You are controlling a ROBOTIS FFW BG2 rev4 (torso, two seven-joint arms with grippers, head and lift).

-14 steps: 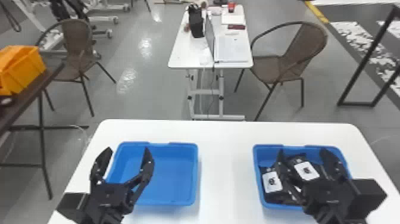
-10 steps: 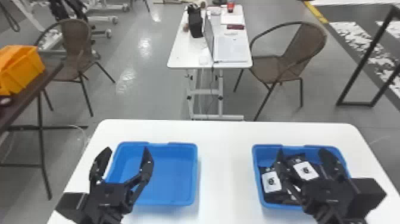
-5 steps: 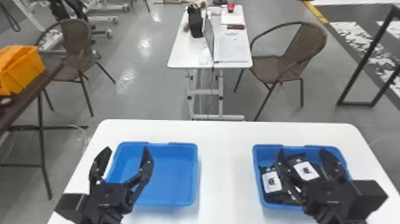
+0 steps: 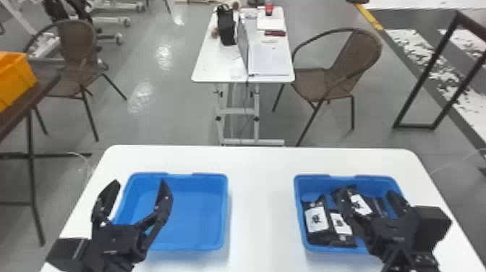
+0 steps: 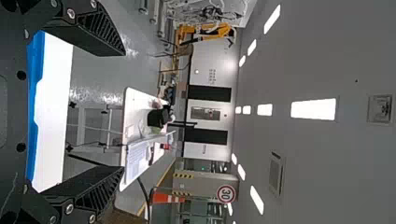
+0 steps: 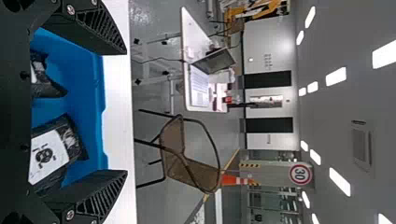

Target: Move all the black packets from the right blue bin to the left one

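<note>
My left hand (image 4: 132, 204) and right hand (image 4: 369, 208) are both spread open, gripping nothing. The black packets (image 4: 316, 220) lie in the right blue bin (image 4: 300, 237); the left blue bin (image 4: 224, 217) holds none. I judge the transfer unstarted, with every visible packet still to move.

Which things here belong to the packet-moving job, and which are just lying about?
Job:
black packets, in the right bin
left bin
left gripper
right gripper

Lying about:
laptop, on the far table
orange bin, on the brown table
chairs
</note>
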